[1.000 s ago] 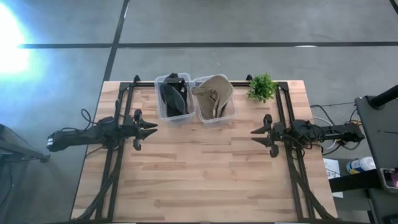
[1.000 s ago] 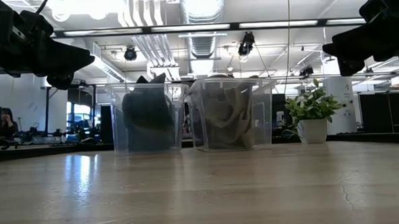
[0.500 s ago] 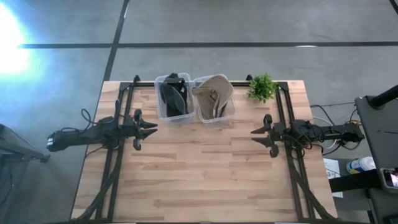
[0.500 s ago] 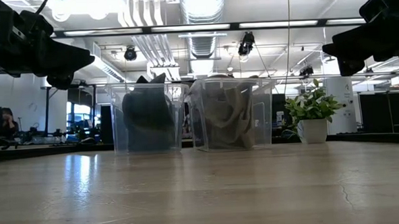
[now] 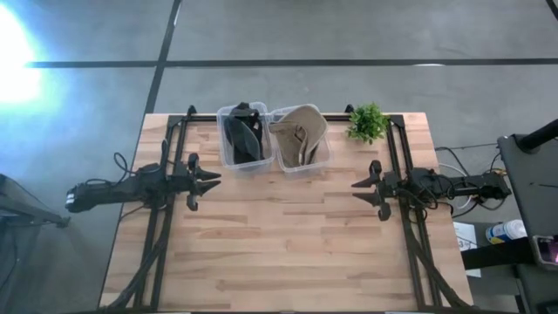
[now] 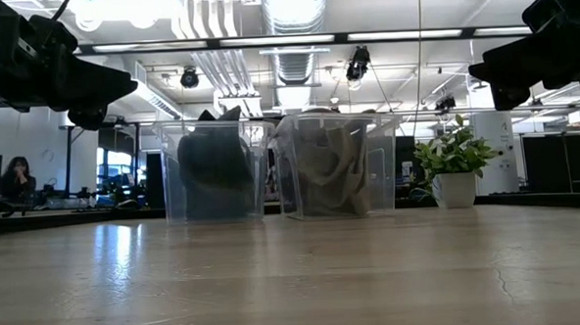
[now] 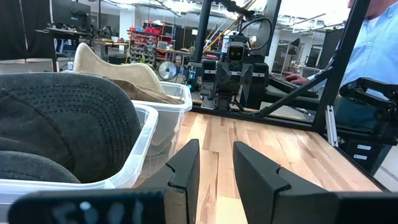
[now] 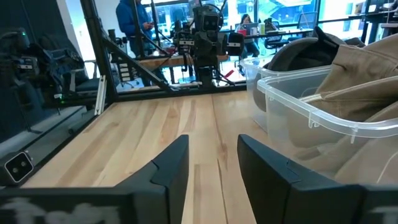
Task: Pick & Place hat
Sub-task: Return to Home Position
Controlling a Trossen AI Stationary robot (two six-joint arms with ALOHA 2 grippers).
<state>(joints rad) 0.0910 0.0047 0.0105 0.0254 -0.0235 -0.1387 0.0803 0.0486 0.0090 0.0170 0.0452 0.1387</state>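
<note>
Hovering above the table [image 5: 279, 253], left gripper [image 5: 205, 181] and right gripper [image 5: 366, 187] face each other, fingers apart, empty. Beyond, between them: black cap [image 5: 241, 138] in left bin [image 5: 246, 167], brown cap [image 5: 301, 131] in right bin [image 5: 305, 167]. Plant [image 5: 367, 122] stands past the right gripper.

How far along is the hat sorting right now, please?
Sorting looks done: the black cap sits in the left bin, the brown cap in the right bin. Nothing is in hand; the left tool and right tool are open at opposite sides of the table. Left: at most the return home.
</note>
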